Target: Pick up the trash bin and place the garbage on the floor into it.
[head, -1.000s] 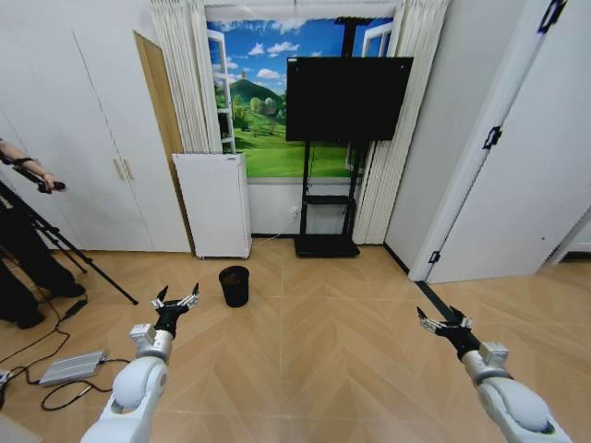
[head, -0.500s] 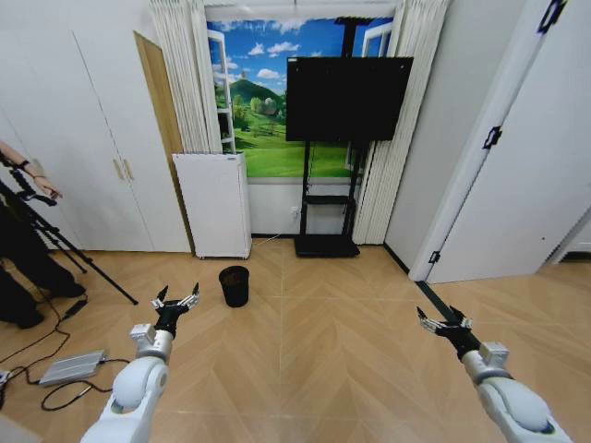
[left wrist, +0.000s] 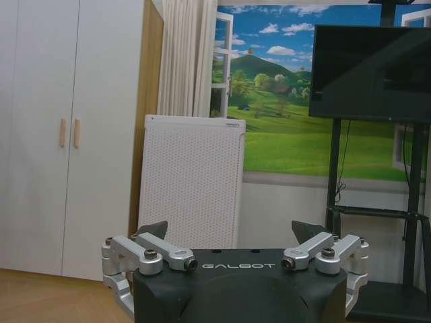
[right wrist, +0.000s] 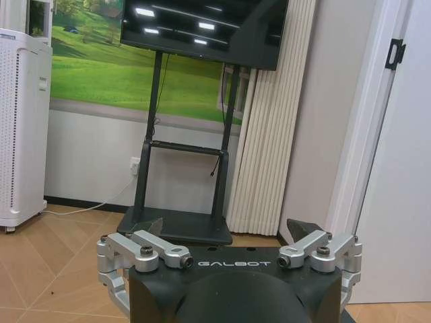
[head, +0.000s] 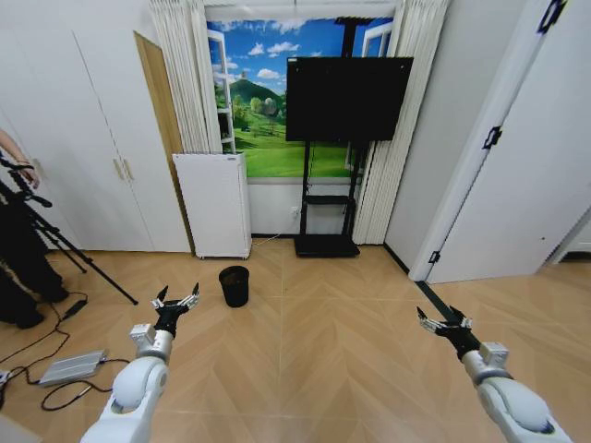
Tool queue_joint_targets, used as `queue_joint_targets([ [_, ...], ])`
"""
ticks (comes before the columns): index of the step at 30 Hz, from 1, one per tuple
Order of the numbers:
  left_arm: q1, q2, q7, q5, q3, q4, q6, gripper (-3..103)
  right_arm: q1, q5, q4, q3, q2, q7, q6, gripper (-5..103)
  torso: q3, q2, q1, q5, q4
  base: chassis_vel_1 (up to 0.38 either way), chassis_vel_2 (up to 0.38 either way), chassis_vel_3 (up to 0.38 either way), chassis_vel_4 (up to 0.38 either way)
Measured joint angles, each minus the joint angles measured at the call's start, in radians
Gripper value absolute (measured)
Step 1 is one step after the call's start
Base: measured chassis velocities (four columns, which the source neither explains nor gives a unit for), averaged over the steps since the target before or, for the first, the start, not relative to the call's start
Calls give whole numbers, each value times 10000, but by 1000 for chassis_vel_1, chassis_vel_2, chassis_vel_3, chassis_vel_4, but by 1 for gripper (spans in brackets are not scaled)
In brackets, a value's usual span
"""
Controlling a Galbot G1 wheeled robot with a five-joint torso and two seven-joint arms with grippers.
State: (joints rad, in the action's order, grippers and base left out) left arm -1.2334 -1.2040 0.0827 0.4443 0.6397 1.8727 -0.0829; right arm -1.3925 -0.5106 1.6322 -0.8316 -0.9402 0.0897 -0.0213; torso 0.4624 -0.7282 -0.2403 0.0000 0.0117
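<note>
The trash bin is a small black round bin standing on the wood floor in the head view, in front of the white appliance. My left gripper hovers open a short way to its left and nearer to me, nothing between its fingers. My right gripper is held open far off at the right, also holding nothing. In the left wrist view the left gripper has its jaws spread wide; the right gripper stands the same way in the right wrist view. The garbage is out of view.
A white perforated appliance stands against the back wall, with a TV on a black stand to its right. At the left are a tripod, cables and a grey box. Bare wood floor stretches ahead between my arms.
Both arms and the bin have stayed still. Only the person's arm at the left edge has drawn back toward the frame edge.
</note>
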Motion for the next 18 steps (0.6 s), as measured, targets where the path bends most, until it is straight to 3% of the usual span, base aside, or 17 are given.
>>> queue_joint_targets([
  [18,0,-1,0,0,0,0,0,100,0,0,0,0,0,-1,0,100,0,0,0,0,0,0,0,0,0],
])
